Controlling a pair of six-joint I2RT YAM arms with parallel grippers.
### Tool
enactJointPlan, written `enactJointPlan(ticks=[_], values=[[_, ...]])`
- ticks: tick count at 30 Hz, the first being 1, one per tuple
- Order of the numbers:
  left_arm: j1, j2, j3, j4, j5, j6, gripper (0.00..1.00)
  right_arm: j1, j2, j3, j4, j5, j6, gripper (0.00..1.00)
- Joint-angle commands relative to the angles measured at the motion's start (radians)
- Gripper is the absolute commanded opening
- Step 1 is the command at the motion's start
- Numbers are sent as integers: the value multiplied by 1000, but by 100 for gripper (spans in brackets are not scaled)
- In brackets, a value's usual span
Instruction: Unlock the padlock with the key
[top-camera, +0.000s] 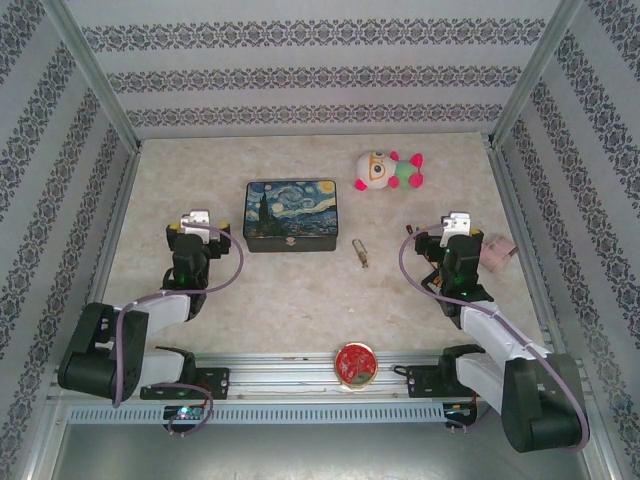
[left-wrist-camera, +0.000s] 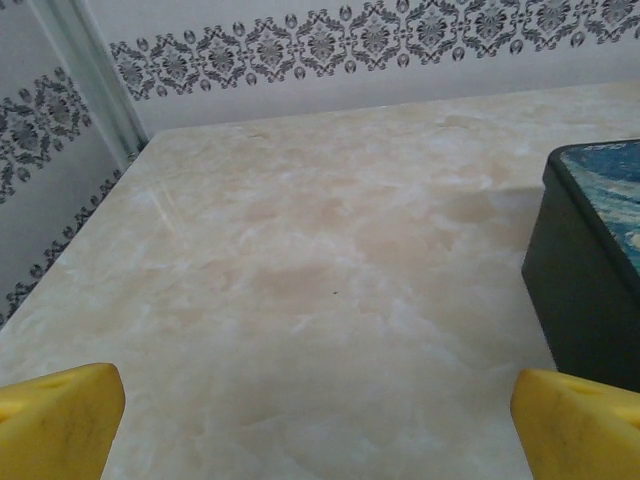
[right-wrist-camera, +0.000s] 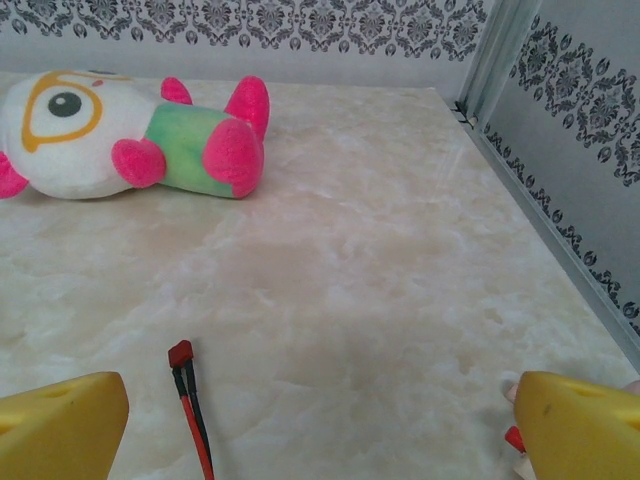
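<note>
The tiny brass-coloured padlock (top-camera: 360, 253) lies on the marble table between the two arms, just right of the tin's front corner. I cannot make out the key as a separate thing at this size. My left gripper (top-camera: 195, 220) hovers left of the tin, well away from the padlock. It is open (left-wrist-camera: 320, 425), with its yellow fingertips (left-wrist-camera: 60, 415) wide apart over bare table. My right gripper (top-camera: 455, 226) stands to the right of the padlock. It is open too (right-wrist-camera: 320, 425), with nothing between its yellow fingertips (right-wrist-camera: 60, 425).
The starry-night painted tin (top-camera: 291, 215) sits mid-table, its dark side (left-wrist-camera: 585, 290) near my left fingers. A white, green and pink plush toy (top-camera: 390, 170) lies at the back right. A red disc (top-camera: 356, 364) rests at the front edge. A red-black wire (right-wrist-camera: 190, 400) and a pink item (top-camera: 495, 250) lie by my right gripper.
</note>
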Motion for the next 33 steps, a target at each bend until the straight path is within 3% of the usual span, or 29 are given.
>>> enactJointPlan(ticks=[1, 6, 12, 14, 17, 21, 25, 28, 31, 33], values=[[20, 41, 29, 66, 62, 19, 99, -9, -7, 9, 33, -18, 14, 98], [21, 86, 44, 60, 89, 22, 99, -15, -24, -3, 33, -23, 20, 98], [27, 187, 56, 113, 219, 66, 99, -24, -26, -11, 34, -37, 27, 98], [43, 172, 65, 63, 247, 49, 99, -26, -20, -10, 37, -43, 30, 98], [83, 174, 69, 55, 365, 41, 99, -28, -11, -12, 43, -49, 38, 98], [173, 216, 89, 67, 603, 8, 99, -34, 14, -21, 81, -66, 52, 98], [194, 231, 116, 29, 598, -18, 99, -35, 43, -26, 103, -77, 68, 98], [194, 245, 111, 59, 521, -44, 99, -37, 57, -31, 117, -77, 70, 98], [194, 313, 31, 288, 472, -69, 99, -40, 68, -31, 127, -80, 68, 98], [194, 281, -8, 297, 380, -97, 99, -44, 74, -32, 135, -82, 68, 98]])
